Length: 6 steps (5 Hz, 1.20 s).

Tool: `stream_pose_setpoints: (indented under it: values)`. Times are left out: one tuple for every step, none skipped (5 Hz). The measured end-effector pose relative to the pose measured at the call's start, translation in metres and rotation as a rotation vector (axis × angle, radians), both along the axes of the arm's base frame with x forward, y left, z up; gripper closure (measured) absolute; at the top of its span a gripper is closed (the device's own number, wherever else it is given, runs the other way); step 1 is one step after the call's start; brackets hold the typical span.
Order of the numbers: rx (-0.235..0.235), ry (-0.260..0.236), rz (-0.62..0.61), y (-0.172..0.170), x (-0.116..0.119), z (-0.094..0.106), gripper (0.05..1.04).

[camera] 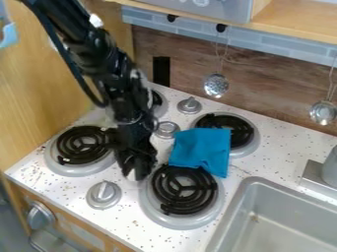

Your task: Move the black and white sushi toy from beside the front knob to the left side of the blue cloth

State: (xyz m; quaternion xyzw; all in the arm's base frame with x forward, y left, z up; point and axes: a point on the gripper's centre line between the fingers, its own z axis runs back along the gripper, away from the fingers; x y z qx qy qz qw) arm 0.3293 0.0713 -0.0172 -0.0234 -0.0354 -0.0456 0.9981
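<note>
Blue cloth [200,147] lies near gripper [137,173] and sink [280,224].

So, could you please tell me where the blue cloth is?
In the camera view, the blue cloth lies right of the gripper, overlapping the rear-right burner and front-right burner.

High camera, slanting down, whole stovetop

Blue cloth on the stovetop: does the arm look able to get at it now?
Probably yes: the gripper hangs close beside the blue cloth, which lies uncovered, and nothing seems to stand between them.
</note>
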Motion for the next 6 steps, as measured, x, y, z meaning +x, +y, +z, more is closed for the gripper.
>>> stream_pose_setpoints:
  values:
    - [-0.035, -0.037, 0.037, -0.002, 0.021, 0.02, 0.444]
    - [-0.038, -0.11, 0.073, 0.002, 0.049, 0.042, 0.444]
    - [-0.037, -0.132, 0.095, 0.006, 0.065, 0.038, 0.444]
    - [-0.032, -0.176, 0.129, 0.011, 0.083, 0.03, 0.444]
    - [-0.029, -0.187, 0.155, 0.013, 0.088, 0.022, 0.444]
    - [-0.005, -0.221, 0.155, 0.018, 0.093, 0.02, 0.444]
